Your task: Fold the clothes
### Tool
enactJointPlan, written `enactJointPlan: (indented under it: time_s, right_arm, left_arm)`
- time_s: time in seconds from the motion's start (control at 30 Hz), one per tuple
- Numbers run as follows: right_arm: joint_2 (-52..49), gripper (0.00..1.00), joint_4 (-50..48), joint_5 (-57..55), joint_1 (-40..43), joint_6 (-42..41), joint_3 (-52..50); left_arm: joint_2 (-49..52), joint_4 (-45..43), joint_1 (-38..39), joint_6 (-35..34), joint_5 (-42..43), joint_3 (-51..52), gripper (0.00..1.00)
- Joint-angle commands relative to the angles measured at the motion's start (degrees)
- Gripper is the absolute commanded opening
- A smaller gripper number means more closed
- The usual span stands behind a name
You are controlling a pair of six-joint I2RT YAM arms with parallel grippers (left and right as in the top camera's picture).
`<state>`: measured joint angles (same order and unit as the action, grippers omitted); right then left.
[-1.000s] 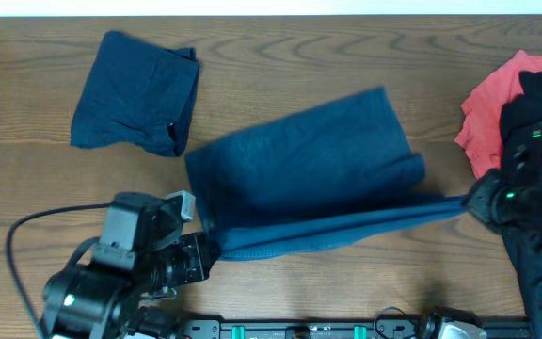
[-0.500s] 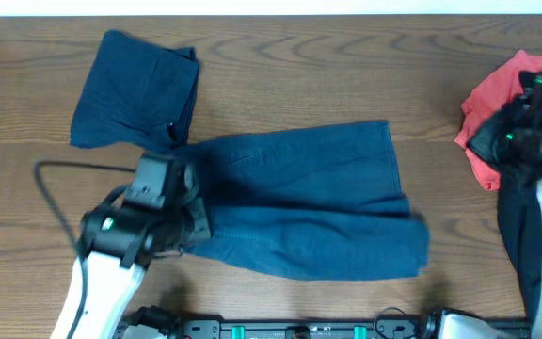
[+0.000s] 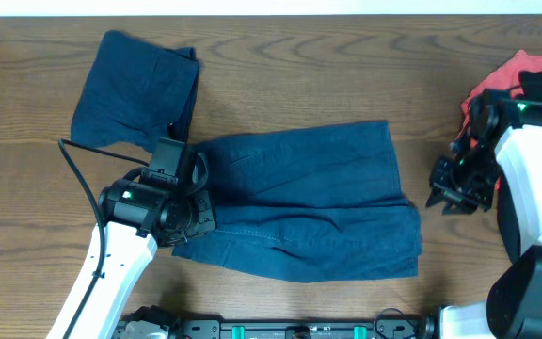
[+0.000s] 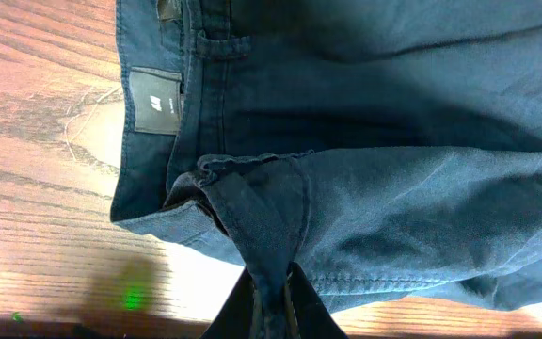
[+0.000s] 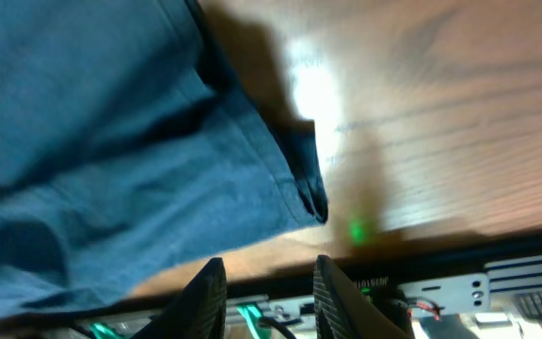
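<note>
L wrist alone shows left tool [image 4: 273,301] pinching navy shorts [image 4: 422,179], right tool [image 5: 269,297] parted, empty

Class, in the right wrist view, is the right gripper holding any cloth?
No: the right gripper stands open and empty, the navy shorts lying beyond its fingertips.

Bare table [image 3: 346,66] runs along the far side, between the folded navy piece [image 3: 135,89] at far left and the red and black pile [image 3: 497,94] at right. The spread navy shorts [image 3: 309,202] fill the middle. The left arm [image 3: 120,264] blocks the near left. A narrow bare gap separates the shorts from the right gripper [image 3: 440,193].
</note>
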<state>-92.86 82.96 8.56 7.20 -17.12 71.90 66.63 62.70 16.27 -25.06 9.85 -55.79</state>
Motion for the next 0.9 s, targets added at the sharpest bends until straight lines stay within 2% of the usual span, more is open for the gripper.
enactJointPlan:
  time_s: [0.0,0.23,0.33,0.4,0.5,0.63,0.77,0.87]
  right_arm:
    - [0.3,0.3,-1.3,2.6,-0.5,2.4,-6.2]
    - [0.3,0.32,-10.2,4.4,-0.5,2.5,-16.8]
    - [0.3,0.33,-14.9,7.0,-0.5,5.7,-19.3]
    - [0.3,0.32,-18.5,12.6,-0.5,10.4,-21.0]
    - [0.3,0.23,-21.2,23.5,-0.5,17.6,-22.2]
    - [1.2,0.03,-20.4,24.3,-0.2,19.0,-21.6]
    - [5.0,0.01,-18.3,23.9,0.7,19.4,-19.7]
    - [8.5,0.01,-16.5,17.0,1.7,15.6,-17.9]
  left_arm:
    - [-0.5,-0.2,-0.2,1.1,-1.6,0.2,0.06]
    - [-1.2,-0.3,-0.2,1.5,-1.6,0.2,0.06]
    - [-1.2,-0.7,-0.2,2.2,-1.6,0.2,0.06]
    - [-1.2,-0.8,-0.2,2.3,-1.5,0.2,0.06]
    - [-1.2,-0.8,-0.2,2.4,-1.6,0.2,0.06]
    - [-1.2,-0.9,-0.2,2.3,-1.5,0.2,0.06]
    - [-1.2,-0.9,-0.2,2.4,-1.5,0.2,0.06]
    - [-1.2,-0.9,-0.2,2.4,-1.5,0.2,0.06]
